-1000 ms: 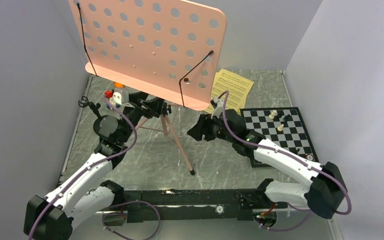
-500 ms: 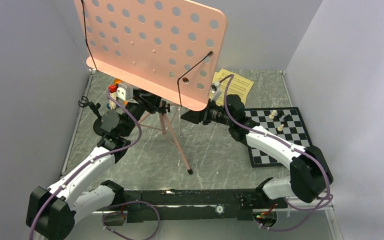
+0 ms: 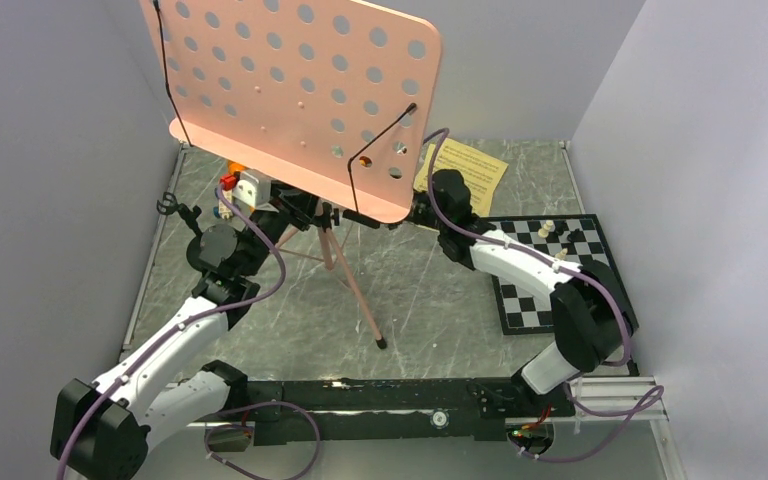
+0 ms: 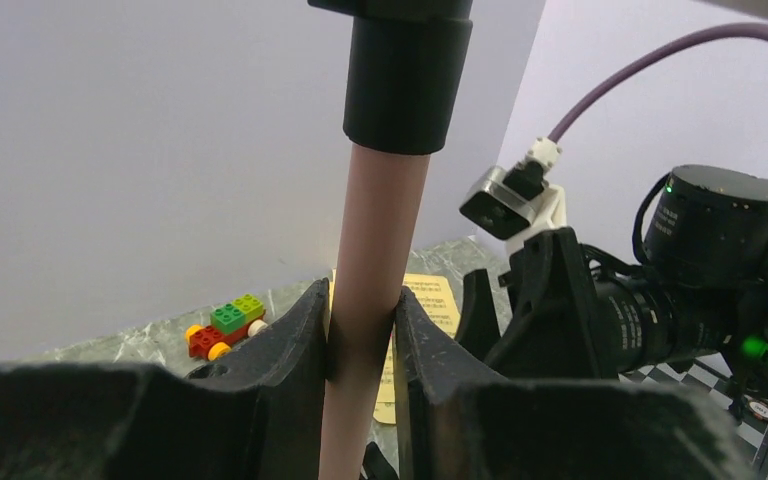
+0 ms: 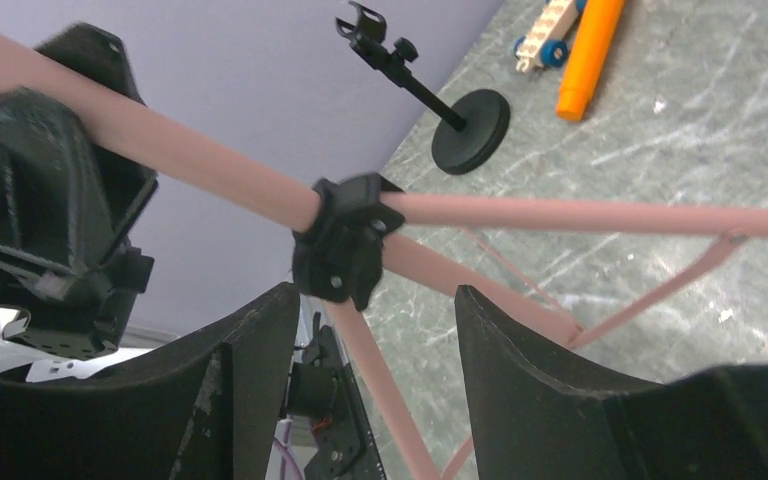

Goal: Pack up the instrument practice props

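The pink music stand (image 3: 290,95) rises on its tripod legs (image 3: 357,292) at mid-table. My left gripper (image 4: 360,335) is shut on its pink pole (image 4: 372,250), just under the black collar. From the right, my right gripper (image 5: 375,300) stands open, its jaws either side of the black tripod hub (image 5: 345,245) without touching it. Yellow sheet-music pages (image 3: 472,166) lie behind the right arm. The black round-based mic stand (image 5: 463,112) and the orange microphone (image 5: 585,55) rest on the table at the far left.
A chessboard (image 3: 560,270) with a few pieces lies at the right. A blue-and-white toy block (image 5: 550,28) sits by the microphone, and a red-green block car (image 4: 225,325) by the back wall. Grey walls close in on both sides.
My left gripper has closed onto the stand's pole. The right arm has reached left and forward, bringing its open jaws up to the tripod hub. The stand's desk shifted slightly left.
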Controlling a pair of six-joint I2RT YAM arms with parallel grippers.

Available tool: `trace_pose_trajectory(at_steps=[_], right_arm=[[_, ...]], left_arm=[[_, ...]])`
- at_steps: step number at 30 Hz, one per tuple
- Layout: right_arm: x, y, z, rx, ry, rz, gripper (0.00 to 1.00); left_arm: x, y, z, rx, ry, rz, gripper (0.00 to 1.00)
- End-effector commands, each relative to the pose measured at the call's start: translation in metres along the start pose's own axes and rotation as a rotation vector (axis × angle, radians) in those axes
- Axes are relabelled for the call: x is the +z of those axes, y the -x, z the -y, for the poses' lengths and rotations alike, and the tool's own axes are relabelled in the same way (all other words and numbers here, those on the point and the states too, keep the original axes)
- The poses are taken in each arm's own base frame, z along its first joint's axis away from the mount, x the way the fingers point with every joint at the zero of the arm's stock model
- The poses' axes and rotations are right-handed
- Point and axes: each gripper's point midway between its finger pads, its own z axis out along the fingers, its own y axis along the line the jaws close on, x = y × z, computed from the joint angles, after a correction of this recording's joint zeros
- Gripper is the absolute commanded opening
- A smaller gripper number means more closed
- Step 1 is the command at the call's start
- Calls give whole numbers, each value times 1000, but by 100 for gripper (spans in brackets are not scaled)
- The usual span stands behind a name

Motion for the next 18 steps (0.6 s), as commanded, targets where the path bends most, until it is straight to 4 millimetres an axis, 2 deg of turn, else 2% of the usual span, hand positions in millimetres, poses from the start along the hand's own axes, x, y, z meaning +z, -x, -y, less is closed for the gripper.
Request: trace_pose_trajectory(at_steps=[1, 7, 11, 18], right_arm=[[14, 19, -23, -104, 68, 8, 62], [34, 3, -16, -114, 74, -82, 50], [38, -5, -13, -120, 66, -96, 40], [38, -8, -14, -153, 82, -107, 6]], left_arm=[[-6, -8, 0, -43, 11, -22, 0], [-8, -8, 1, -41, 9, -32, 0], [-12, -7, -1, -31, 21, -34, 0], [-14, -10, -2, -34, 25, -49, 0]])
